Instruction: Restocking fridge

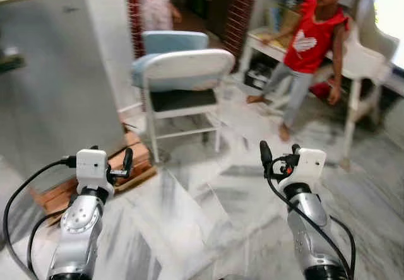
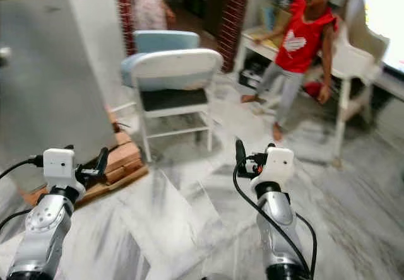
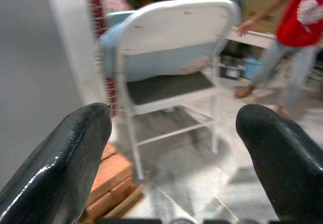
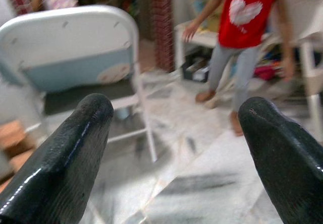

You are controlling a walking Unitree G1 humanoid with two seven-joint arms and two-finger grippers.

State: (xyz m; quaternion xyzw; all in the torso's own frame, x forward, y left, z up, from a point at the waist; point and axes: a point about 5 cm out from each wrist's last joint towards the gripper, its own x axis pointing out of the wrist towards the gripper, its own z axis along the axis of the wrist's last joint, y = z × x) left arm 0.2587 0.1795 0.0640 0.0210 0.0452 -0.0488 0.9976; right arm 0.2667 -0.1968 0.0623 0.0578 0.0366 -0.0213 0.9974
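Left pincer (image 1: 110,162) and right pincer (image 1: 278,152) are both raised over the marble floor (image 1: 189,223), each with its fingers spread apart and nothing between them. Grey fridge (image 1: 50,84) stands at the robot's left, door closed, resting on wooden blocks (image 1: 129,166) just beyond the left pincer. White folding chair (image 1: 183,91) with a dark seat stands ahead, beside the fridge. Farther right, a person in a red top (image 1: 309,40) stands at a white table (image 1: 268,43). Second person (image 1: 154,2) stands behind the chair.
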